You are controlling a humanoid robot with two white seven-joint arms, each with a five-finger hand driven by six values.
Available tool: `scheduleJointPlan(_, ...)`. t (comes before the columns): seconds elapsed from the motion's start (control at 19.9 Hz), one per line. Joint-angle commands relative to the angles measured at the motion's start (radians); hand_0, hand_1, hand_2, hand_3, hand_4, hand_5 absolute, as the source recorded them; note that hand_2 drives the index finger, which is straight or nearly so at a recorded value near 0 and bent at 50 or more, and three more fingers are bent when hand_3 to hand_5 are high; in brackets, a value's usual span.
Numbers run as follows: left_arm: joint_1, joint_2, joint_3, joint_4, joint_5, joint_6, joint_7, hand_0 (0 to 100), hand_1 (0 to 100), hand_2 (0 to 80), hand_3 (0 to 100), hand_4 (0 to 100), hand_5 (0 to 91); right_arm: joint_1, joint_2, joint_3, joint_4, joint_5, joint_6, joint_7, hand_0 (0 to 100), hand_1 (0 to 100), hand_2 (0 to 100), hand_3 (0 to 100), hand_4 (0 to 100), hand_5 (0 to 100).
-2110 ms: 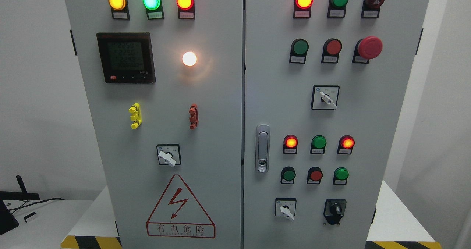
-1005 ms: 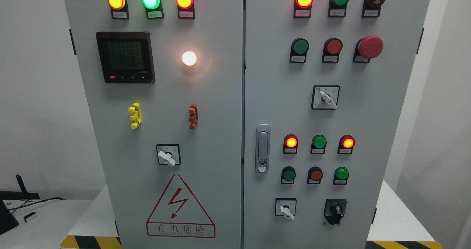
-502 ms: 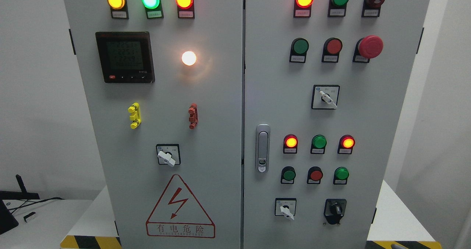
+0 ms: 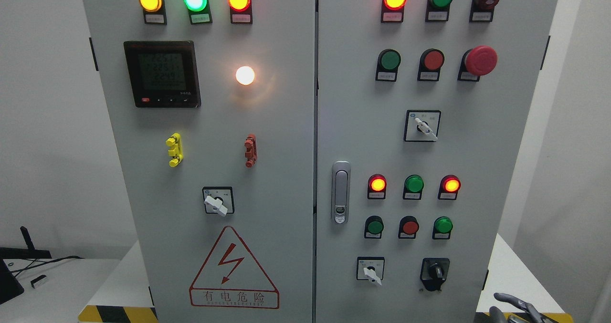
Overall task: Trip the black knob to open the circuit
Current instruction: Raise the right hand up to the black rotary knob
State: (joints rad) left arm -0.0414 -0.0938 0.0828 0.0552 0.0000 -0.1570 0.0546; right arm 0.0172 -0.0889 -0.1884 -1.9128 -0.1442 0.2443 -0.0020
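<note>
At the bottom right corner of the frame the right hand (image 4: 513, 308) now pokes into view, where half a second ago only a sliver of it showed at the very edge and, before that, nothing at all. Its grey fingers (image 4: 518, 302) are loosely spread and hold nothing; the rest of the hand is cut off by the frame. It sits in front of the yellow-and-black hazard stripe (image 4: 544, 317) on the white base (image 4: 513, 275), to the right of the cabinet's lower corner.

The black knob (image 4: 435, 271) is at the lower right of the grey cabinet (image 4: 286, 122), on the right door, up and to the left of the hand and well apart from it. To its left is a white-handled selector switch (image 4: 371, 270). Above them are two rows of three lamps and buttons, with the silver door latch (image 4: 340, 192) near the centre seam.

Higher up are another white selector (image 4: 422, 126), the red mushroom button (image 4: 479, 60) and the top lamp rows. On the left door the warning triangle (image 4: 234, 270), the meter display (image 4: 162, 73) and the glowing white lamp (image 4: 245, 75) look the same as before, apart from the meter's flickering digits.
</note>
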Motion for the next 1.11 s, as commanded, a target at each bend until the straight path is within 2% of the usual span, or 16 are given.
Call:
scheduleJointPlan(0.0,0.000,-0.001,0.000,0.000,-0.031,0.001,0.001,12,39,0.0,0,0,0.0,-0.029,0.000,0.092,0.067,0.020,0.000,-0.021,32,61,36,100,100,93)
scheduleJointPlan(0.25,0.000,0.000,0.000,0.000,-0.031,0.001,0.001,12,39,0.0,0,0,0.0,-0.066,0.003,0.127,0.107,0.018,0.000,-0.036,33,59,36,100,100,93)
scheduleJointPlan(0.45,0.000,0.000,0.000,0.000,-0.031,0.001,0.001,12,39,0.0,0,0,0.0,-0.091,0.003,0.130,0.126,0.018,0.001,-0.047,32,60,36,100,100,93)
scheduleJointPlan(0.7,0.000,0.000,0.000,0.000,-0.031,0.001,0.001,12,39,0.0,0,0,0.0,-0.095,0.003,0.158,0.136,0.017,0.003,-0.047,29,62,36,100,100,93)
scheduleJointPlan(1.05,0.000,0.000,0.000,0.000,-0.031,0.001,0.001,12,39,0.0,0,0,0.0,-0.117,0.005,0.178,0.147,0.018,0.003,-0.056,30,62,36,100,100,93)
